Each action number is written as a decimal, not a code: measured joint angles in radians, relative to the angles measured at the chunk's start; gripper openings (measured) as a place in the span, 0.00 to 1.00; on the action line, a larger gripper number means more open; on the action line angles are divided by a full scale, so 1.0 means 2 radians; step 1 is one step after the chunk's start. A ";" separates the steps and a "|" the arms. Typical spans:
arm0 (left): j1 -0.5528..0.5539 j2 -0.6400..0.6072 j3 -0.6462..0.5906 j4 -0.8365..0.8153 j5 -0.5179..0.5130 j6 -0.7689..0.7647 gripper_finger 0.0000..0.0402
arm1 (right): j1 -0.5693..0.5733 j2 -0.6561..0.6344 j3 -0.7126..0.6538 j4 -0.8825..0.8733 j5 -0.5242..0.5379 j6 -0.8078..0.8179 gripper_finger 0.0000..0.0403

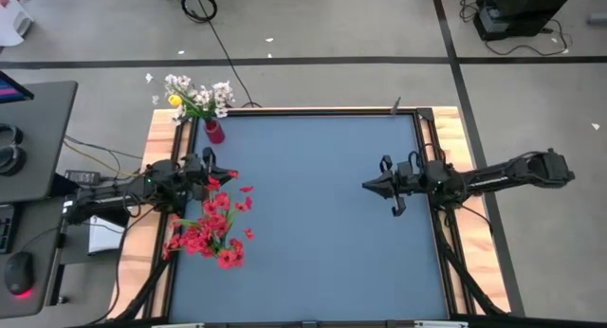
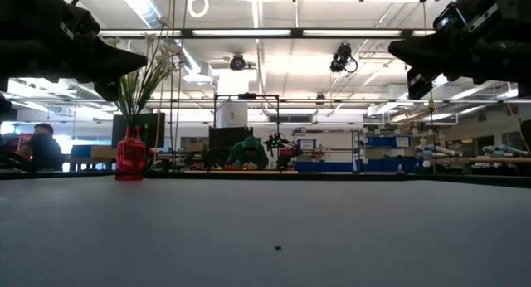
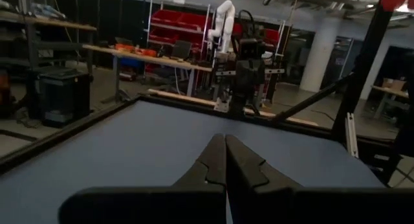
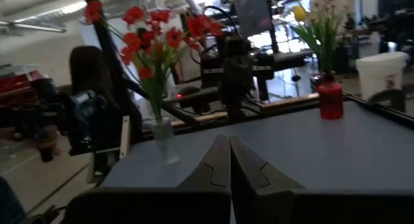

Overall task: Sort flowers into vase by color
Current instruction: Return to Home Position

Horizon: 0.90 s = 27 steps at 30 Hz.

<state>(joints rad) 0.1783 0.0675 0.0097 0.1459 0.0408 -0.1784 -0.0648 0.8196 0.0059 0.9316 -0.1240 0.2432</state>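
Red vase [image 1: 214,131] at the tabletop [image 1: 322,224] corner holds white flowers [image 1: 201,89] and one yellow bloom [image 1: 174,100]. Down the same edge from the red vase, a clear vase [image 4: 163,136] holds red flowers [image 1: 213,224]. Two vases. Left jaws near the red vase, right jaws well apart; both pairs pressed together.

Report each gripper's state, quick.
Left gripper: closed, holding nothing, raised over the table on its left side.
Right gripper: closed, holding nothing, raised over the right side.
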 joint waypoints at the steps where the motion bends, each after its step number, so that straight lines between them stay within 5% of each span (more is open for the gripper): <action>1: 0.000 -0.004 0.000 0.000 0.000 0.002 0.00 | -0.007 -0.012 0.000 -0.011 -0.011 0.000 0.00; 16: 0.006 -0.033 0.000 -0.039 -0.006 0.024 0.00 | -0.078 -0.202 0.000 -0.228 -0.092 -0.030 0.00; 27: 0.008 -0.033 -0.001 -0.064 -0.005 0.040 0.00 | -0.119 -0.260 0.000 -0.304 -0.136 -0.040 0.00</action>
<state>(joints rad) 0.1944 0.0021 0.0082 0.0185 0.0307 -0.0994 -0.3024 0.2989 0.0059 0.3239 -0.3952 0.1638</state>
